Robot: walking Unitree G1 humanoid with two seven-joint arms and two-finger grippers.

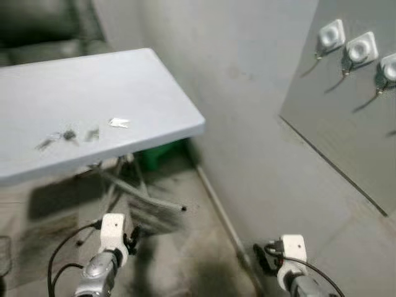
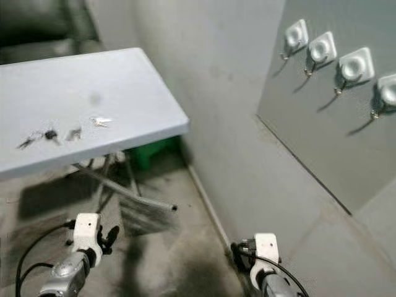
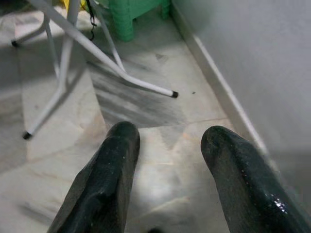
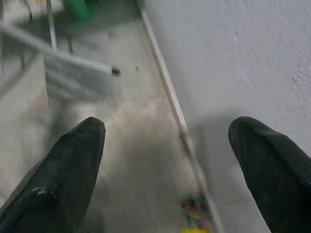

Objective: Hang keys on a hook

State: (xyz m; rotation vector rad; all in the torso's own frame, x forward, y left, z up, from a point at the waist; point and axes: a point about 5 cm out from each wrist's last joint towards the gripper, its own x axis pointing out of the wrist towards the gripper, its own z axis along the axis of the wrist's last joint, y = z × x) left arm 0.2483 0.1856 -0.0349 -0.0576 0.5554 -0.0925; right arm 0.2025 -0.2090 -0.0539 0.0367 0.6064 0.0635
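Jaws on both the left gripper (image 3: 167, 160) and right gripper (image 4: 167, 160) are spread wide and empty, hanging low over the floor. Keys (image 2: 99, 121) lie on the folding table (image 2: 142, 86); hooks (image 2: 322, 48) on the wall panel. I'd square up to the table and pinch one set from above.

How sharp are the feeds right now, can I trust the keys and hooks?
Left eye view: keys smeared by blur, hooks soft. Right eye view: sharper, keys distinct on the table, hooks throw long shadows. Left wrist view: floor clear past the left claw. Right wrist view: blurred around the right claw.
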